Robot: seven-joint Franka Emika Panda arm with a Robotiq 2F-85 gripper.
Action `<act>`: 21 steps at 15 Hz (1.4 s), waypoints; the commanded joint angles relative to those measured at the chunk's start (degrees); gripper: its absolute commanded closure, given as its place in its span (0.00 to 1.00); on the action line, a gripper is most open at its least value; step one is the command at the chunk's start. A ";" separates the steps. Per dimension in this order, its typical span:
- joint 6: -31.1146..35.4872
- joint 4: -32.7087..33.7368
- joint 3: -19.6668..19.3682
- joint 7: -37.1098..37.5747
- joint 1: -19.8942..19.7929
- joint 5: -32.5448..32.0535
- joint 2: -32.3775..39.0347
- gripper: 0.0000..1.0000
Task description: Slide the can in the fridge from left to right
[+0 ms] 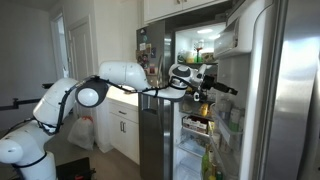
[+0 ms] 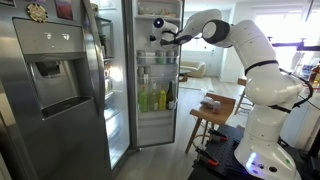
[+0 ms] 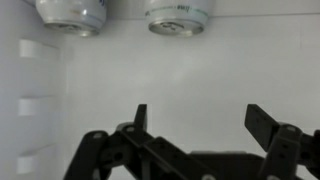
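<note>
The tall stainless-steel fridge (image 1: 292, 90) stands open in both exterior views (image 2: 45, 100), its white interior lit. My gripper (image 1: 207, 84) reaches into the upper part of the fridge (image 2: 160, 31). In the wrist view my gripper (image 3: 202, 122) is open and empty, with its fingers spread in front of the white inner door panel. Two silver cans show at the top edge of the wrist view, one at the left (image 3: 72, 14) and one nearer the middle (image 3: 178, 15). Both cans are apart from the fingers. The cans can be made out in the second exterior view.
Door bins hold bottles and jars (image 1: 212, 160), and green bottles stand on a lower shelf (image 2: 153, 98). White cabinets (image 1: 124, 128) with a bag (image 1: 82, 131) stand beside the fridge. A wooden stool (image 2: 212, 112) stands near the robot base.
</note>
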 commanded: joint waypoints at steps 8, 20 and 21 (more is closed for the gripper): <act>-8.64 -0.95 8.26 -26.55 -2.80 18.91 -7.59 0.00; -32.43 14.07 17.82 -49.14 -2.87 40.38 -5.21 0.00; -29.21 9.61 16.63 -45.49 -2.64 38.36 -7.00 0.00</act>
